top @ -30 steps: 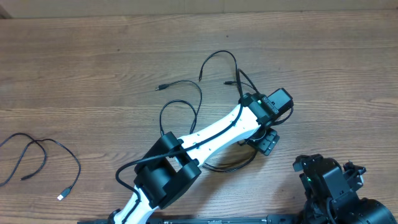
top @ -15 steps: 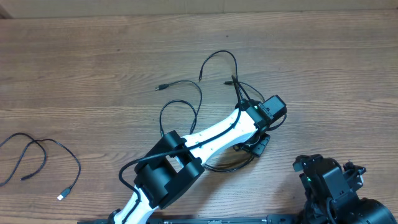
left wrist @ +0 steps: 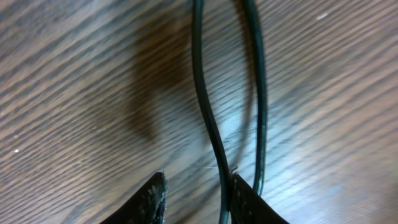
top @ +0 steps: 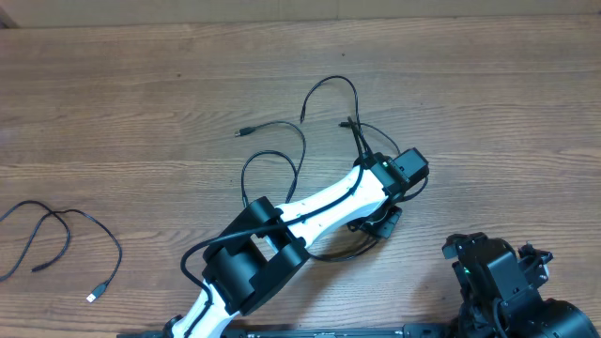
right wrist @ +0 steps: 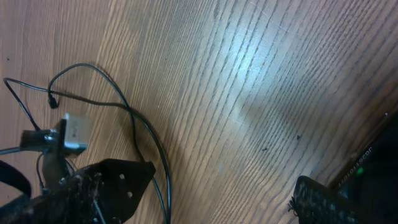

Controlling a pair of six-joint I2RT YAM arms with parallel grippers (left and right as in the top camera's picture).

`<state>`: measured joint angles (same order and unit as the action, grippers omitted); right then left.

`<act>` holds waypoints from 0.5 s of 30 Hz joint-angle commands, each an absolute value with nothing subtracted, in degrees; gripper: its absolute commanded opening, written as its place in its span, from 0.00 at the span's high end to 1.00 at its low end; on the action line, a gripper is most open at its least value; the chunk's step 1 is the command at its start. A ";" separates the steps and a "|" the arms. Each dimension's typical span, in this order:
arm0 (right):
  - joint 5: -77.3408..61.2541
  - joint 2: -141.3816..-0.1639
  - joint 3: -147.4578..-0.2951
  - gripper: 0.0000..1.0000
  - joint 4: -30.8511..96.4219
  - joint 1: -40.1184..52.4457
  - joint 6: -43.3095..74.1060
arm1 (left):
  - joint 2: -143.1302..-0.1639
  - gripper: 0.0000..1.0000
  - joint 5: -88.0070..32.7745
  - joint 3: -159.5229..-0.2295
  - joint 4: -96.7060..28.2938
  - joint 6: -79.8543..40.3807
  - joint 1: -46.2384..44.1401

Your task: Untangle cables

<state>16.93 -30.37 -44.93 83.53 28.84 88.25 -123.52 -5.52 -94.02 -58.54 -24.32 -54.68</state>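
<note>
Overhead, a loose black cable (top: 84, 218) with a silver plug lies near the wooden table's (top: 141, 94) left edge, well apart from the tangled cables (top: 302, 141) at centre. The left gripper (left wrist: 196, 199) sits low over the tangle's right side, fingers apart, one strand running between them beside one fingertip. The right gripper (top: 479, 258) rests at lower right; its fingers are wide apart.

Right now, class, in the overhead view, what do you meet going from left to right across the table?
loose cable with a plug tip → tangled cables → right arm
</note>
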 commanded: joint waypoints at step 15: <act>17.93 -30.06 -45.43 0.00 83.29 28.42 88.51 | -123.48 0.49 -2.57 -91.66 -65.21 -24.91 -54.41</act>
